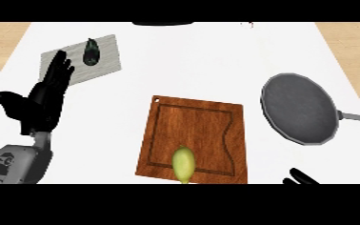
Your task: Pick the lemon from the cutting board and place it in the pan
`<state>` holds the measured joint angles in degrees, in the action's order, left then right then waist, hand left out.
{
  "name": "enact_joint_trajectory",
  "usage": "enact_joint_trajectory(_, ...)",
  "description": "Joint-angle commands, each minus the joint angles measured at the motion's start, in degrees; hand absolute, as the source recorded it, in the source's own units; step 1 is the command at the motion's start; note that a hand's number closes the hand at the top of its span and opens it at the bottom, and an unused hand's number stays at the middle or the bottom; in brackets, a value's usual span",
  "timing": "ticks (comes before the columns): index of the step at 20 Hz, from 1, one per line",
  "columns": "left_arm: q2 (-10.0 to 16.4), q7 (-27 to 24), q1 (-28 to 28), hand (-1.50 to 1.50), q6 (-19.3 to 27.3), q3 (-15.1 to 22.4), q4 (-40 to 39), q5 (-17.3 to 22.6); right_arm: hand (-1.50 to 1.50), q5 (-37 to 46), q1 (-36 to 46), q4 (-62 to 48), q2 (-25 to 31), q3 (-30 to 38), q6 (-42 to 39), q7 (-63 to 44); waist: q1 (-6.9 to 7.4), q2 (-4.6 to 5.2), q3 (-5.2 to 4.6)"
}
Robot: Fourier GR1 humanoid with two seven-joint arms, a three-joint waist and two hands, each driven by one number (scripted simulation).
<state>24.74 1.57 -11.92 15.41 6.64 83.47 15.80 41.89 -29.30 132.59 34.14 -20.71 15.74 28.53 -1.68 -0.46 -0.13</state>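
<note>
Head view: lemon (184,165) on cutting board (193,126), pan (298,107) well apart to right. Dark item (91,51) on grey mat (107,61). Left hand (46,95) released, fingers straight; right hand (301,177): cannot tell.

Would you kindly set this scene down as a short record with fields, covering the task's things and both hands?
cutting board: wooden, low in the middle of the view
lemon: lying on the board's near edge, no hand touching it
pan: right of the board, handle pointing right, lemon not in it
left hand: open, resting at the left edge, fingers up
right hand: barely in view at lower right
other: dark oval thing on a grey mat, far left
</note>
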Motion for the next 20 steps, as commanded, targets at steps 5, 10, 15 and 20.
enact_joint_trajectory(5, -0.48, 1.84, -0.19, 0.00, 0.12, 0.03, 2.22, -1.19, -1.50, 18.53, -1.77, 8.25, -2.82, -8.96, -0.14, -10.51, 0.88, 0.12, 0.01)
enact_joint_trajectory(10, -4.09, -2.93, -1.22, 0.00, 0.12, 1.17, -4.52, -3.02, -1.50, 22.09, 5.21, 6.35, -3.79, -17.79, -7.08, -16.33, 0.77, 0.43, -0.10)
enact_joint_trajectory(15, -0.52, 0.35, -2.58, 0.00, -2.78, -2.53, -2.29, -0.73, -1.50, 31.26, 8.26, 4.66, -9.08, -29.18, -11.28, -22.81, 1.04, 0.19, -0.01)
enact_joint_trajectory(20, -3.86, 1.50, -3.31, 0.00, -0.37, -0.64, -1.70, -3.69, -1.50, 43.32, 4.77, -2.45, -13.77, -35.99, -8.46, -28.56, 0.87, 0.19, 0.10)
